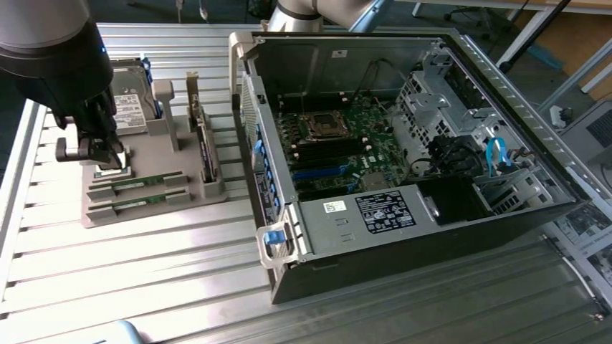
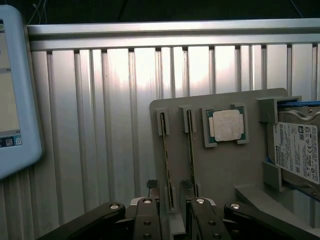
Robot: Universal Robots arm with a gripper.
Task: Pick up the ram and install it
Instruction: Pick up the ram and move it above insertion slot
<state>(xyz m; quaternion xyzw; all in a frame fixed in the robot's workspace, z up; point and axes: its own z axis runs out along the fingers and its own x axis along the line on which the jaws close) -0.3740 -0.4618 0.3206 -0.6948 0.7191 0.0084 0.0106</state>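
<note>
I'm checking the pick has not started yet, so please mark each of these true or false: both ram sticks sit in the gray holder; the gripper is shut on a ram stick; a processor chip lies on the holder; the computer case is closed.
1. Both ram sticks sit in the gray holder. True.
2. The gripper is shut on a ram stick. False: it is open over the sticks' ends and holds nothing.
3. A processor chip lies on the holder beside the sticks. True.
4. The computer case is closed. False: its side is open and the motherboard shows.
</note>
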